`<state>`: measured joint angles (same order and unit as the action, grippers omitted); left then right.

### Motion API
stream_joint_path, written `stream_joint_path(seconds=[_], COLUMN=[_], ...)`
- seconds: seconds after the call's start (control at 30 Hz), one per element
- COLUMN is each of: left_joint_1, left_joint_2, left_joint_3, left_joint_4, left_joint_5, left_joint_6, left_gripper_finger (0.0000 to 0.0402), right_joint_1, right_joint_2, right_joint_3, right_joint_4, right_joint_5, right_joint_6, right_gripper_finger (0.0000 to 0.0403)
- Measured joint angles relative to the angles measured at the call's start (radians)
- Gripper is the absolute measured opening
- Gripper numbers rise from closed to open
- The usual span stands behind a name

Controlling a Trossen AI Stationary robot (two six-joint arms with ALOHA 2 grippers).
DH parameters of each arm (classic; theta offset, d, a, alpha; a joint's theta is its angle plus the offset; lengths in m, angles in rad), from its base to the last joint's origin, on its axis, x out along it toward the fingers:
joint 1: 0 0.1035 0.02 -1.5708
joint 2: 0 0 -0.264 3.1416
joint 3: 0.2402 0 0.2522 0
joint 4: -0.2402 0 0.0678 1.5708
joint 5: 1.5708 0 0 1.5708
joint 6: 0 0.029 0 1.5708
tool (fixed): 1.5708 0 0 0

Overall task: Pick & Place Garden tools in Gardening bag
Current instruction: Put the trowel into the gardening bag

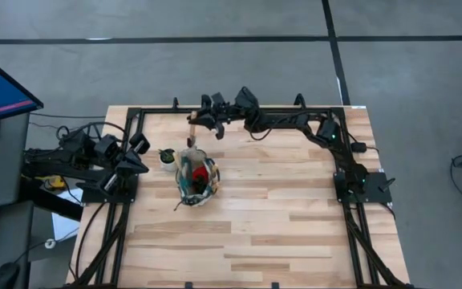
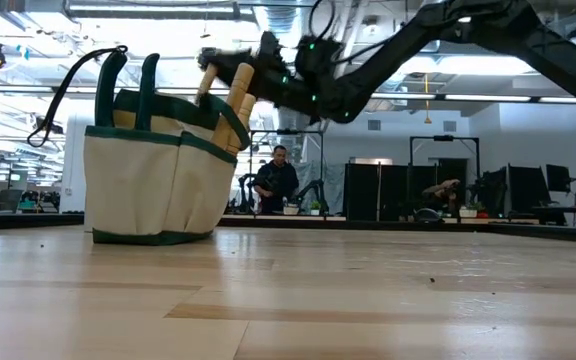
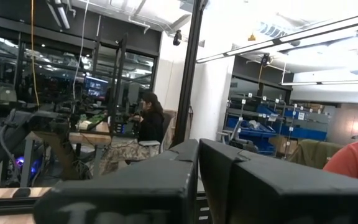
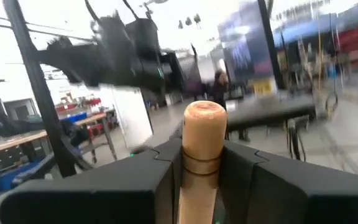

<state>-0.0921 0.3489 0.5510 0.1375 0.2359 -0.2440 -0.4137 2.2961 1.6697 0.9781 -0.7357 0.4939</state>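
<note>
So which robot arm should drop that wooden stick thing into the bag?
The right arm. Its gripper is clamped on the trowel's wooden handle, right above the gardening bag. The left gripper waits beside the bag near the table's left edge, holding nothing.

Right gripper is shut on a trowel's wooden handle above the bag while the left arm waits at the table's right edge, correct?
Not quite. The high view shows the left gripper waiting at the table's left edge. The right gripper is indeed shut on the trowel handle above the bag.
</note>
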Motion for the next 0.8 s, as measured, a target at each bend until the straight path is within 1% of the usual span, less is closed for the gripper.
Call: stream_joint_path(seconds=[0.17, 0.27, 0.37, 0.43, 0.5, 0.6, 0.67, 0.73, 0.8], left_joint_1=[0.000, 0.000, 0.000, 0.000, 0.000, 0.000, 0.000, 0.000, 0.000], left_joint_2=[0.000, 0.000, 0.000, 0.000, 0.000, 0.000, 0.000, 0.000, 0.000], left_joint_3=[0.000, 0.000, 0.000, 0.000, 0.000, 0.000, 0.000, 0.000, 0.000], left_joint_4=[0.001, 0.001, 0.001, 0.001, 0.001, 0.001, 0.002, 0.002, 0.002], left_joint_5=[0.000, 0.000, 0.000, 0.000, 0.000, 0.007, 0.016, 0.022, 0.023], left_joint_6=[0.000, 0.001, 0.001, 0.002, 0.002, 0.001, 0.001, 0.001, 0.001], left_gripper_finger=[0.0003, 0.0003, 0.0003, 0.0003, 0.0003, 0.0003, 0.0003, 0.0003, 0.0003], right_joint_1=[-0.017, -0.028, -0.029, -0.015, -0.004, 0.005, 0.008, 0.008, 0.008], right_joint_2=[-0.007, -0.006, 0.000, -0.001, 0.000, -0.011, -0.041, -0.073, -0.087], right_joint_3=[-0.001, 0.000, 0.000, -0.001, -0.001, -0.003, -0.002, 0.000, 0.001], right_joint_4=[-0.014, -0.091, -0.169, -0.197, -0.180, -0.065, -0.011, -0.023, -0.106], right_joint_5=[0.014, 0.054, 0.056, 0.056, 0.056, 0.031, 0.029, 0.032, 0.086], right_joint_6=[-0.006, -0.015, -0.027, -0.068, -0.081, -0.027, -0.026, -0.065, -0.136], right_gripper_finger=[0.0061, 0.0061, 0.0061, 0.0061, 0.0061, 0.0061, 0.0061, 0.0061, 0.0061])
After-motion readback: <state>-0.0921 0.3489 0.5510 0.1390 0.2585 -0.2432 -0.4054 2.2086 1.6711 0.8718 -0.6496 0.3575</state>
